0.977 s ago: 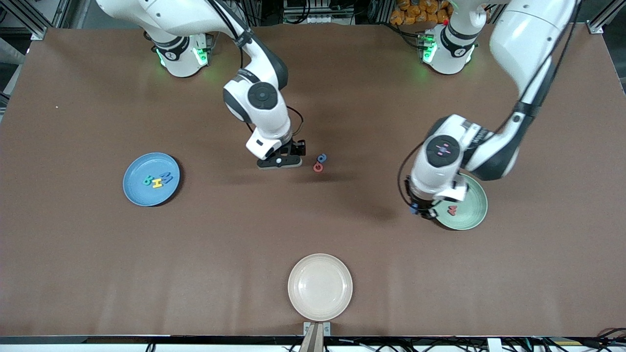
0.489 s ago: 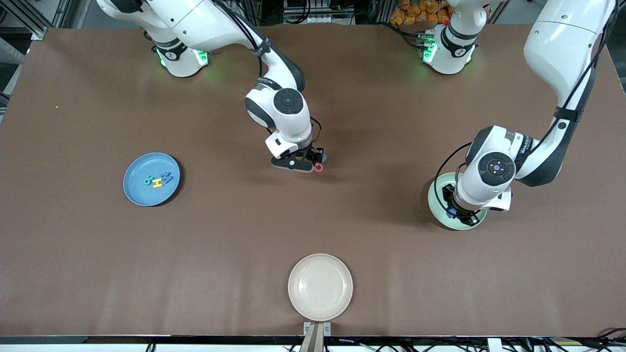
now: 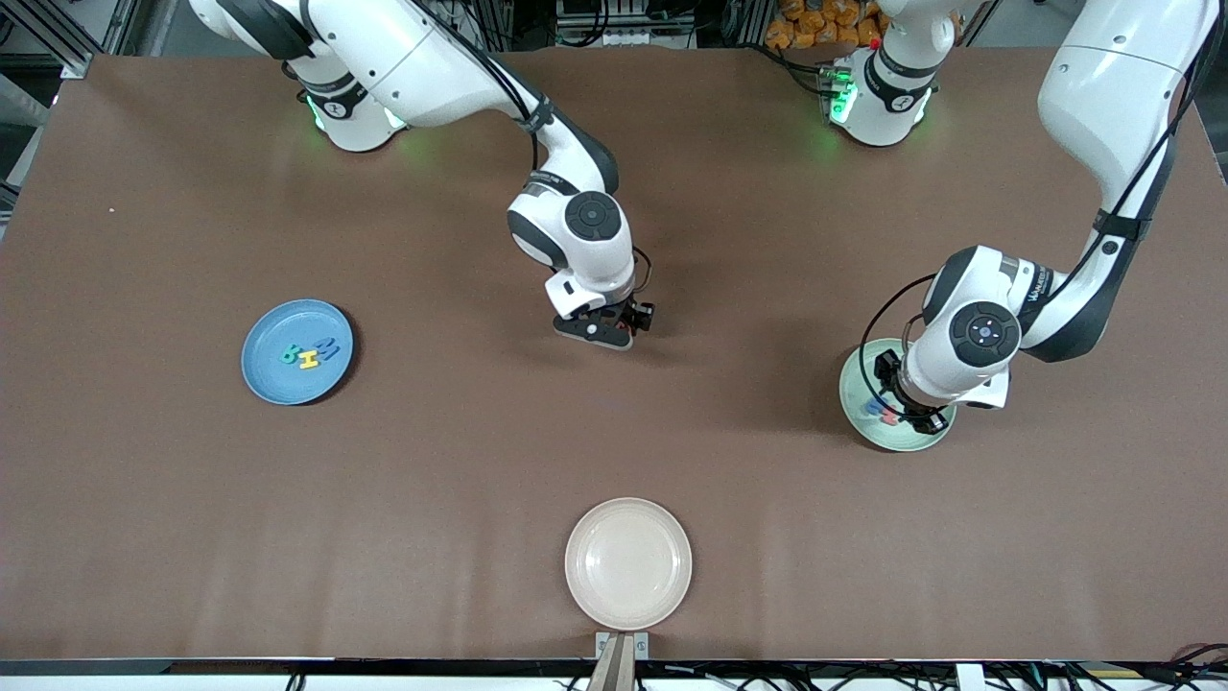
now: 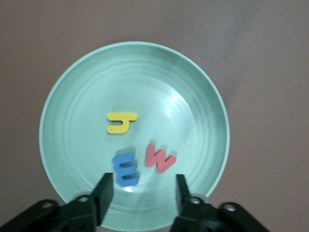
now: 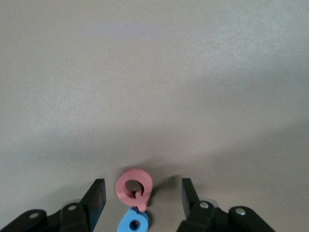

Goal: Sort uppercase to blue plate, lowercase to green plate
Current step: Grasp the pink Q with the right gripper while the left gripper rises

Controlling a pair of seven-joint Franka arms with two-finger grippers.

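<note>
In the right wrist view the red Q [image 5: 134, 187] lies on the table touching the blue a [image 5: 135, 222]. My right gripper [image 5: 142, 198] is open, with one finger on each side of the Q. In the left wrist view the green plate [image 4: 193, 111] holds the yellow h [image 4: 122, 122], the red w [image 4: 159, 158] and the blue m [image 4: 126, 169]. My left gripper [image 4: 142, 193] hangs open just above them, holding nothing. The blue plate [image 3: 264, 374] toward the right arm's end carries the green R [image 3: 288, 355], yellow H [image 3: 308, 360] and blue M [image 3: 327, 347].
A cream plate [image 3: 627, 563] sits at the table edge nearest the front camera, with nothing in it. The right gripper [image 3: 614, 331] is low at mid-table. The left gripper [image 3: 902, 408] covers part of the green plate [image 3: 857, 398].
The left gripper has opened and the blue m now lies on the green plate. The right gripper has moved toward the left arm's end until it straddles the red Q.
</note>
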